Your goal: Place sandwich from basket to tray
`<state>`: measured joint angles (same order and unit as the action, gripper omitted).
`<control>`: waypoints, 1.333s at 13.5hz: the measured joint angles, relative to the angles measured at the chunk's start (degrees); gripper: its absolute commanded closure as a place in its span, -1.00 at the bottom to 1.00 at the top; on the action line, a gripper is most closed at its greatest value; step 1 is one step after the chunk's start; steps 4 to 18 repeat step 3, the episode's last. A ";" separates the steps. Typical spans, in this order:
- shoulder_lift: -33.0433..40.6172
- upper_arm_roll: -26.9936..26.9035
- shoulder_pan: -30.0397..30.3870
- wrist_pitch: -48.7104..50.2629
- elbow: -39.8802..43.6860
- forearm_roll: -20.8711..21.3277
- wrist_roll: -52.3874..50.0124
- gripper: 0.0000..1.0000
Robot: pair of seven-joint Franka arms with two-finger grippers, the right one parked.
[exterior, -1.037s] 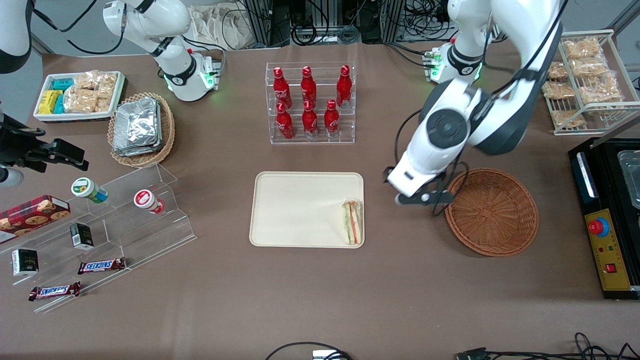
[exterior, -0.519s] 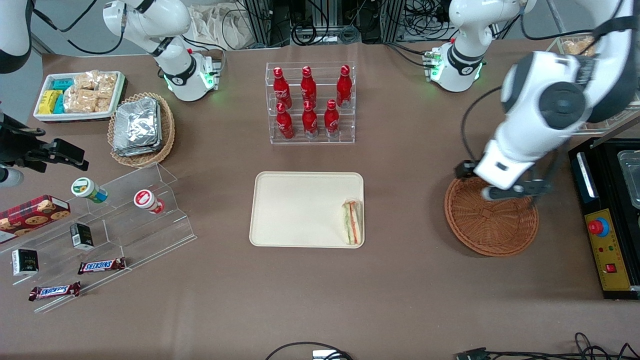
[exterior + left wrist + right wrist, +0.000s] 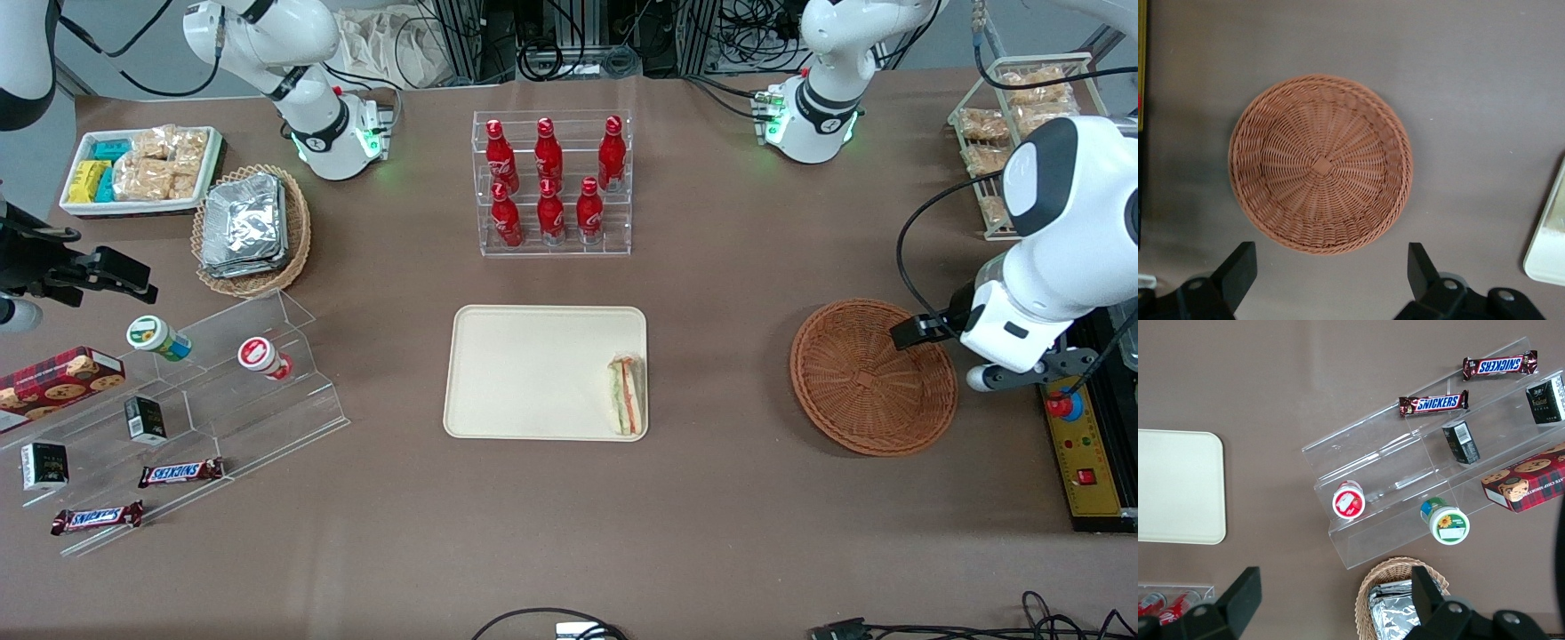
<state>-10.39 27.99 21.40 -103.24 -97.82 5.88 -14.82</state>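
Observation:
The sandwich (image 3: 626, 396), a pale wedge with orange and green filling, lies on the cream tray (image 3: 533, 373) at the tray's end nearest the basket. The reddish-brown wicker basket (image 3: 873, 377) holds nothing, and its bare woven floor shows in the middle of the left wrist view (image 3: 1319, 163). My gripper (image 3: 1009, 373) hangs above the table at the basket's rim, toward the working arm's end. In the wrist view the gripper (image 3: 1331, 267) is open, with only brown table between its fingers. A corner of the tray (image 3: 1548, 253) shows there too.
A black control box (image 3: 1080, 427) with a red button sits right beside the gripper. A wire rack of snack packs (image 3: 1031, 133) stands farther from the camera. A clear rack of red bottles (image 3: 553, 182) stands past the tray. An acrylic stand (image 3: 204, 391) with snacks lies toward the parked arm's end.
My arm has swung from the gap between tray and basket, across the basket, to its rim at the working arm's end. The sandwich has stayed on the tray.

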 measured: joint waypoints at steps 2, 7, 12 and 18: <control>-0.09 0.14 -0.07 1.01 1.84 -0.08 2.27 -1.00; -0.16 0.20 -0.11 1.68 2.53 -0.08 2.47 -1.00; -0.16 0.20 -0.11 1.68 2.53 -0.08 2.47 -1.00; -0.16 0.20 -0.11 1.68 2.53 -0.08 2.47 -1.00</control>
